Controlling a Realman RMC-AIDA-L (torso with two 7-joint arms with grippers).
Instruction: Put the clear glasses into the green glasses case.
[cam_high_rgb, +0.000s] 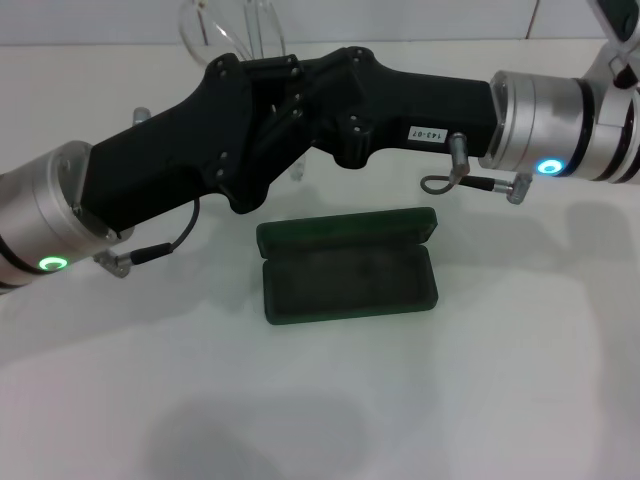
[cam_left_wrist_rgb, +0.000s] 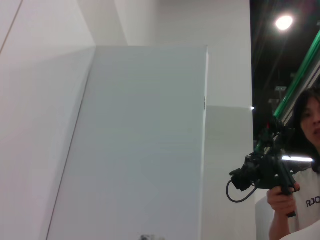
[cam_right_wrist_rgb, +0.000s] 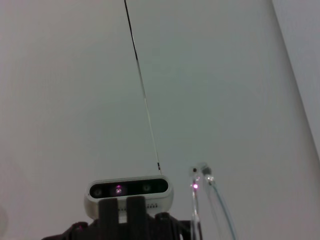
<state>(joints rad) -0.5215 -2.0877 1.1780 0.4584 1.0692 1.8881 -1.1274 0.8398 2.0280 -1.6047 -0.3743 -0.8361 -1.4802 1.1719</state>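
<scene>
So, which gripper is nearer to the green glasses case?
Cannot tell: both grippers meet above and behind the open green glasses case, left gripper from its left, right gripper from its right.

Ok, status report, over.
Both grippers, left and right, raised together behind the case, holding the glasses. Case open, empty, on the table. Nothing blocking it.

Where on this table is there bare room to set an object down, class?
Bare table spreads in front of the open green glasses case and to both its sides. Behind the case is crowded: left gripper and right gripper meet there, holding up the clear glasses.
</scene>
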